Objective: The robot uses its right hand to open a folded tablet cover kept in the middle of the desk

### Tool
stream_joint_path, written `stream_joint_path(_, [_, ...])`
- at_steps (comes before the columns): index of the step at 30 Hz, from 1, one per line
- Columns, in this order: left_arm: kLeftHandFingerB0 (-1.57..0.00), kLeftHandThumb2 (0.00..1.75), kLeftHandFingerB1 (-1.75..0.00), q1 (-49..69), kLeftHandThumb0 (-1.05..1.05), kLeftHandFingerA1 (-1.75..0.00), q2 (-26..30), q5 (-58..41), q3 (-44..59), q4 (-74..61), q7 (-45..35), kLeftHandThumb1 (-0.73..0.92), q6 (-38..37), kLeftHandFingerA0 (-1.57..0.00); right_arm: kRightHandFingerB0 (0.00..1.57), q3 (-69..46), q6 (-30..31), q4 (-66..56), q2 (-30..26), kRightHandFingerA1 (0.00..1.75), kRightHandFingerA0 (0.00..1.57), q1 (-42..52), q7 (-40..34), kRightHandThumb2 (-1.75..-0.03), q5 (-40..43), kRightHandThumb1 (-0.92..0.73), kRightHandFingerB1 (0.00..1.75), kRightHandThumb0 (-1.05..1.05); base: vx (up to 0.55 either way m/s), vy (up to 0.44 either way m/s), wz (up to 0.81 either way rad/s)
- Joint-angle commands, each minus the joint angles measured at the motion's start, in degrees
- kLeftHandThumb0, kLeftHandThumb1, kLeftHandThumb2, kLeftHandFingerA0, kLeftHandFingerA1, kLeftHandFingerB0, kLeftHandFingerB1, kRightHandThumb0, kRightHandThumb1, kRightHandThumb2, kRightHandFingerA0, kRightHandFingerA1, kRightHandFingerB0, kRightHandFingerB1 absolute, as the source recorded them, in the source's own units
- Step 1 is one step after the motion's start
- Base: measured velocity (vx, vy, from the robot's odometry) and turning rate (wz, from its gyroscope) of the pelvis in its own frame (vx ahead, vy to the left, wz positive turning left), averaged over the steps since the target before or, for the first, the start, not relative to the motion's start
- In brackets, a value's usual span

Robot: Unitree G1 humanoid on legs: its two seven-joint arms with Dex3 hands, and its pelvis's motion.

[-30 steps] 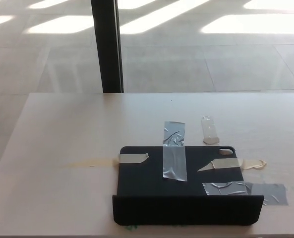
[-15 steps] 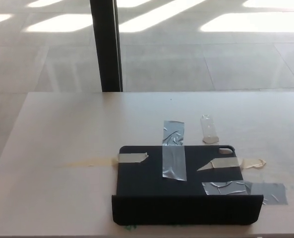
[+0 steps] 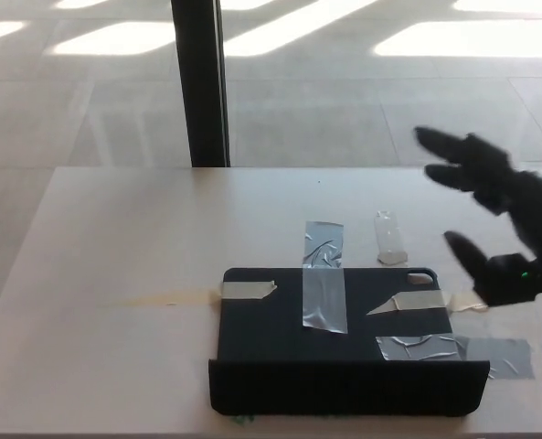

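Observation:
A black tablet cover (image 3: 271, 334) lies flat near the front middle of the pale desk (image 3: 133, 238), held down by grey and beige tape strips. Its front flap (image 3: 344, 388) stands folded up along the near edge. My right hand (image 3: 494, 215) hovers at the right, above the desk and just beyond the cover's far right corner. Its two fingers point left and its thumb hangs lower, all spread apart with nothing in them. My left hand does not show.
A small clear tape piece (image 3: 389, 240) sticks to the desk behind the cover. A grey tape strip (image 3: 504, 357) runs off the cover's right side. A dark post (image 3: 202, 82) rises behind the desk's far edge, with tiled floor beyond.
My right hand has come into view from the right, fingers spread; no hand showed before. The cover and tape lie as they were. The view has shifted slightly.

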Motion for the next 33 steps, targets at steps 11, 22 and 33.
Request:
stream_joint_path(11, [-0.29,0.67,-1.01,0.2,-0.99,-1.15,1.9,0.0,-1.6,0.6,-1.1,0.62,-1.0,-0.46,0.06,14.0,5.0,2.6,-6.0,0.26,0.06,-3.7,8.8,-1.18,-16.5,-0.76,0.21,-0.98,0.00,0.000,0.00])
stream_joint_path(22, [-0.29,0.67,-1.01,0.5,-1.00,-1.15,2.0,0.1,-2.7,0.6,-1.2,0.61,-1.8,-0.44,0.12,17.6,4.6,8.4,-3.9,0.37,0.01,-3.1,4.3,-0.69,-24.8,-0.86,0.26,-0.99,0.00,0.000,0.00])
stream_joint_path(33, [-0.31,0.69,-1.04,-0.3,-0.99,-1.18,1.8,-0.1,-2.5,0.3,-0.7,0.61,-1.2,-0.50,0.23,22.1,4.2,6.5,3.6,0.63,0.14,3.9,-7.3,-0.98,-34.8,-0.60,0.52,-0.85,0.00,0.000,0.00])
